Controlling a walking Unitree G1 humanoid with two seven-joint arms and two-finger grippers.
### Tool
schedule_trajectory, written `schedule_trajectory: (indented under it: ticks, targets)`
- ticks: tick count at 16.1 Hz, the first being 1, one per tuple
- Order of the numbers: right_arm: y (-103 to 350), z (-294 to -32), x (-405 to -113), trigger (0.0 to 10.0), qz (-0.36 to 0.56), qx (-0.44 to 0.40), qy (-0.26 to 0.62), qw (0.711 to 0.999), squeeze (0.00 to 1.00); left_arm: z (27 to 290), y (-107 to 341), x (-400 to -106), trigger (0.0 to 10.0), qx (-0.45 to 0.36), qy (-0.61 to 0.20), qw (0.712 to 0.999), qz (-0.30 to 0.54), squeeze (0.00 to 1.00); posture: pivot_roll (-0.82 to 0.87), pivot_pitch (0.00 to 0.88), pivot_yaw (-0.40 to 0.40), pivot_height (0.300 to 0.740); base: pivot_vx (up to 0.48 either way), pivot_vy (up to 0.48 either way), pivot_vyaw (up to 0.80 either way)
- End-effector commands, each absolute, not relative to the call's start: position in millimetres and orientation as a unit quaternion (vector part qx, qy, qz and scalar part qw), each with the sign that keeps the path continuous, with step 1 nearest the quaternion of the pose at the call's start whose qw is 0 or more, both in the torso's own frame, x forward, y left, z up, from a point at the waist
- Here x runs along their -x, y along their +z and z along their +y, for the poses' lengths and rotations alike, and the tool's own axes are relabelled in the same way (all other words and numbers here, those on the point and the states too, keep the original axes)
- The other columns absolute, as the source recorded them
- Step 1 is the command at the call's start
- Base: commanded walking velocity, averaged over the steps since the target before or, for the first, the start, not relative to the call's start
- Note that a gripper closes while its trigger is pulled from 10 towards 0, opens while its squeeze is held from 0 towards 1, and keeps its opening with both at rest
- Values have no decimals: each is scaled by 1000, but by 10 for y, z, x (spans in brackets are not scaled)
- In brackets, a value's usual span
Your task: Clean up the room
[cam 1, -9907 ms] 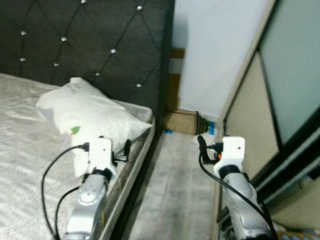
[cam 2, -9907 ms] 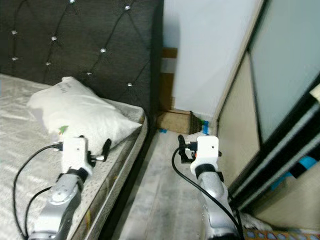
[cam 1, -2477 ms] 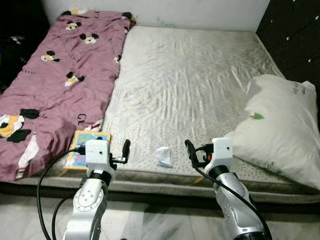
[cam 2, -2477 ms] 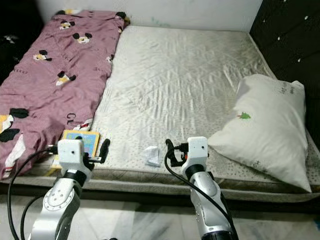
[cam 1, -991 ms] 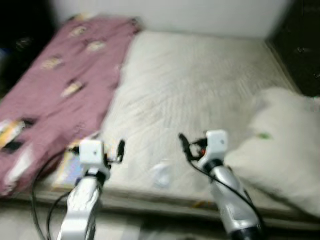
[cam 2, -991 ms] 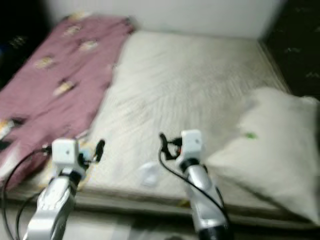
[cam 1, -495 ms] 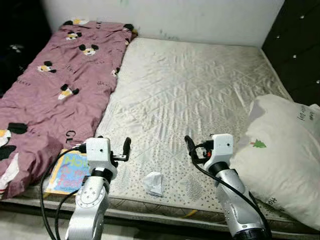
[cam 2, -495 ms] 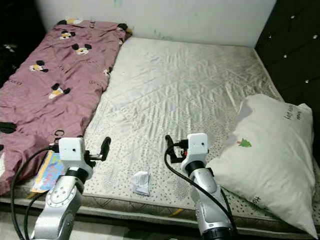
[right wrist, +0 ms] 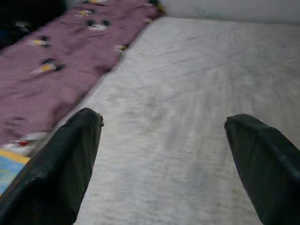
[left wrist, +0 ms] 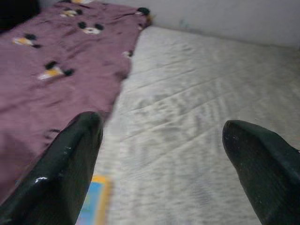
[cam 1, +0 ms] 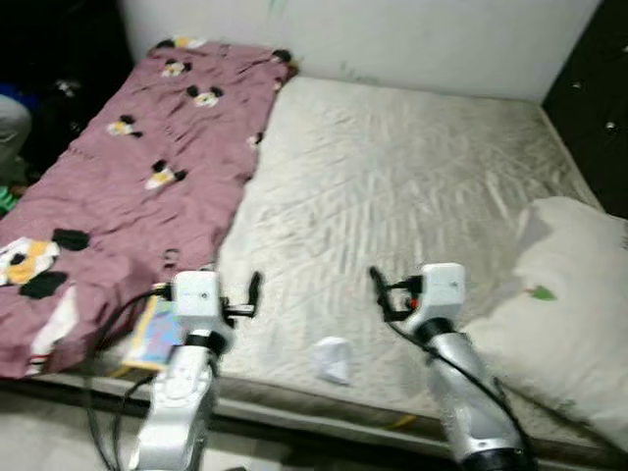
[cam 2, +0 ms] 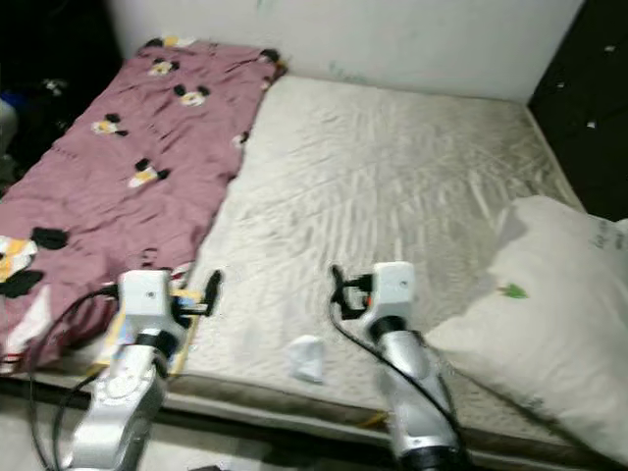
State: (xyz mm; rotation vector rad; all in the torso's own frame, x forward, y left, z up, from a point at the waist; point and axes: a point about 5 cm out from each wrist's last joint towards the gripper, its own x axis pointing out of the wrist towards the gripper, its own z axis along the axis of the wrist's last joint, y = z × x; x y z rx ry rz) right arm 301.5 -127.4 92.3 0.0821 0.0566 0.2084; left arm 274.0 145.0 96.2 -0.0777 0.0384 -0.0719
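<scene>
Both grippers hover over the near edge of the bare grey quilted mattress (cam 1: 392, 206), left gripper (cam 1: 253, 292) and right gripper (cam 1: 377, 290) fingers spread wide, holding nothing. A small crumpled white paper scrap (cam 1: 334, 358) lies between them; the thin colourful picture book (cam 1: 159, 334) sits left, touching the maroon cartoon-print blanket (cam 1: 128, 186).

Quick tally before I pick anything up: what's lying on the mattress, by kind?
Pillow: 1
Blanket, purple with cartoon print: 1
Crumpled white paper: 1
Colourful book: 1
Total: 4
</scene>
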Motion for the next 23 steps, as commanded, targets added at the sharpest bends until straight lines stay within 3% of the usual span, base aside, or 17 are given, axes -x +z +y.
schedule_trajectory:
  ticks: [1,16,23]
  targets:
    - [891,-1373,-3002,10000,35,-37,92,994,0,1397,937,-2736,10000,45,-44,998,27,0,-2,140,-21,740,0,480,0]
    - [878,-1357,-2968,10000,29,-53,83,995,0,1475,963,-2738,10000,26,-29,999,9,0,2,131,4,740,0,32,0]
    - [906,-1352,-2971,10000,29,-58,90,994,0,1496,943,-2708,10000,35,-18,999,18,0,-3,174,-16,740,0,0,0]
